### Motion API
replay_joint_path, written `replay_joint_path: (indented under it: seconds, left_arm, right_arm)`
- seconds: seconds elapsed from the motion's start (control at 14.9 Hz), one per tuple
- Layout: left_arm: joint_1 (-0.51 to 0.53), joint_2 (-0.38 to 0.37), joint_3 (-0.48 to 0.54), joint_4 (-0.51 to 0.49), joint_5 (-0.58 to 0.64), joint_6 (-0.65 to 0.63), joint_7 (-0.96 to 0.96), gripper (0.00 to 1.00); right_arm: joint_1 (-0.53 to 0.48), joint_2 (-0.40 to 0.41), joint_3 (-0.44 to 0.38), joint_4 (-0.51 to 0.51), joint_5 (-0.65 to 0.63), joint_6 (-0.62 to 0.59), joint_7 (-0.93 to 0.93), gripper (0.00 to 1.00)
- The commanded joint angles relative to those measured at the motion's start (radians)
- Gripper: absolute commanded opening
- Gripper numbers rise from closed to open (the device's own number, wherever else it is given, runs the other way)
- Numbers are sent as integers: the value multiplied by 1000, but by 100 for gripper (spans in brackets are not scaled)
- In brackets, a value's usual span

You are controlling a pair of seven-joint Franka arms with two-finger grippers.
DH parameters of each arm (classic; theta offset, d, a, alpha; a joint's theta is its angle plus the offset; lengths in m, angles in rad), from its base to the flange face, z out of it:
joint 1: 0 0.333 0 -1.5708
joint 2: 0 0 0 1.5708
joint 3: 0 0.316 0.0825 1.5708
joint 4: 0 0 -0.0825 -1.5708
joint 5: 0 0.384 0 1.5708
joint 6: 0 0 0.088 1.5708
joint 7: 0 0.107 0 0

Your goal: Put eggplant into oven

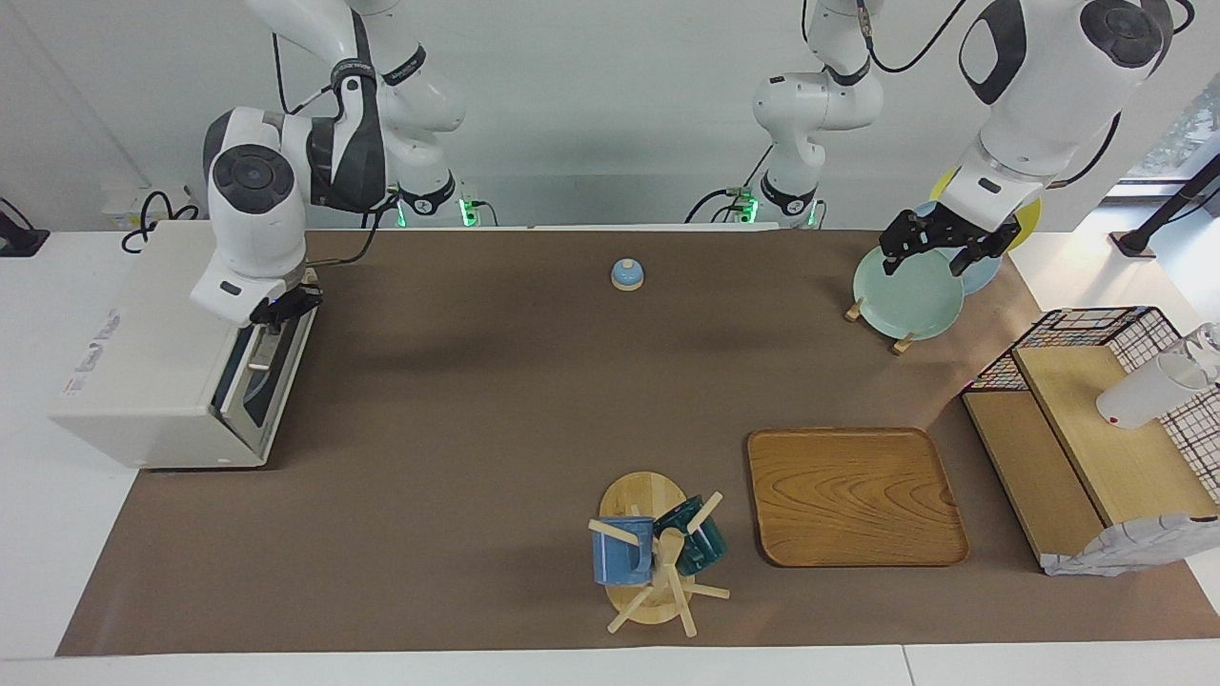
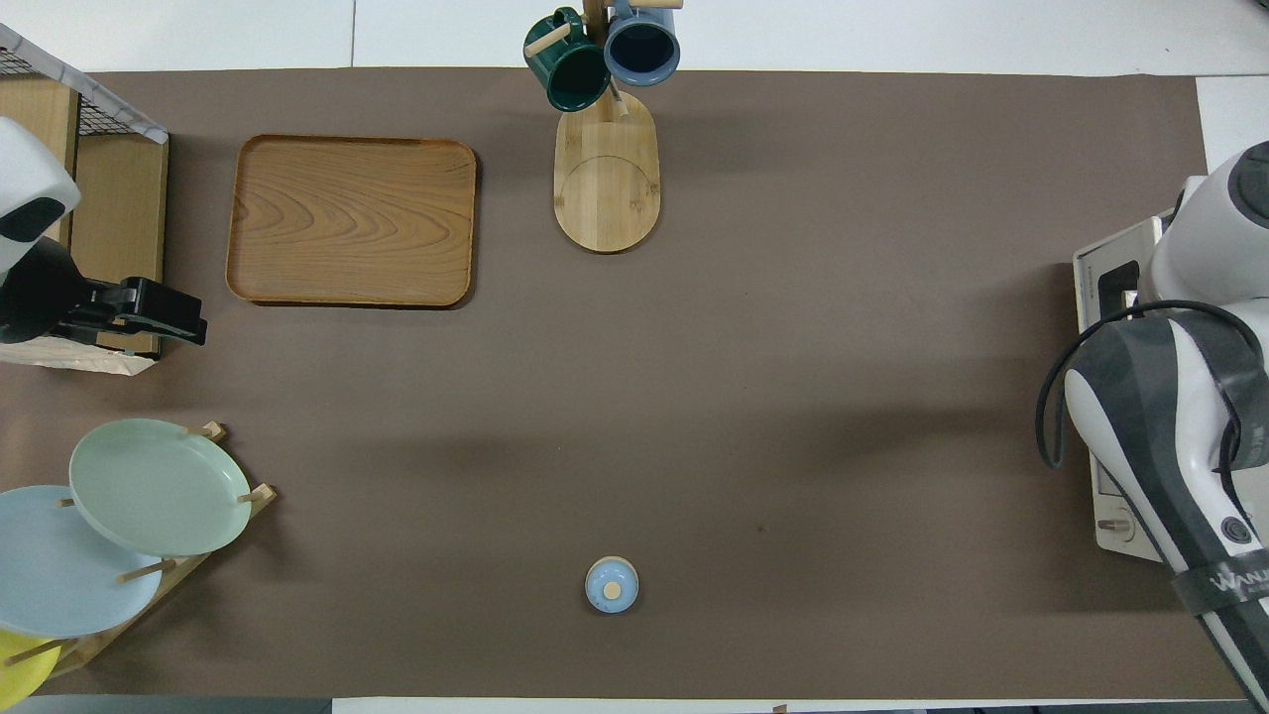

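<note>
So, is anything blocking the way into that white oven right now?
Yes: the oven has its own glass door in the way, and it looks slightly open. The right gripper is at the door's top edge. No eggplant shows in either view. The left gripper hangs open near the plate rack.

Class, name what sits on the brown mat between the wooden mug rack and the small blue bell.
Nothing: between the wooden mug rack and small blue bell the brown mat is bare, clearest overhead.
</note>
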Motion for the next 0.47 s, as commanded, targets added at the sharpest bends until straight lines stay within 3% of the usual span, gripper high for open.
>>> replay_joint_path:
  seconds: [0.0, 0.07, 0.2, 0.34, 0.4]
  left_arm:
    - [11, -11, -8, -5, 3, -10, -8, 100]
    - [11, -11, -8, -5, 3, -10, -8, 100]
    - [11, -11, -8, -5, 3, -10, -8, 100]
    - [11, -11, -8, -5, 3, -10, -8, 100]
    - [11, -11, -8, -5, 3, -10, -8, 100]
  right_arm:
    - [-8, -88, -7, -8, 80, -50, -55, 0]
    - [-8, -105, -15, 10, 129, -62, -53, 0]
    - [-16, -99, -18, 95, 243, -118, -46, 11]
    - [-19, -38, -17, 232, 306, -210, -23, 15]
    - [-20, -10, -17, 301, 358, -259, 9, 22]
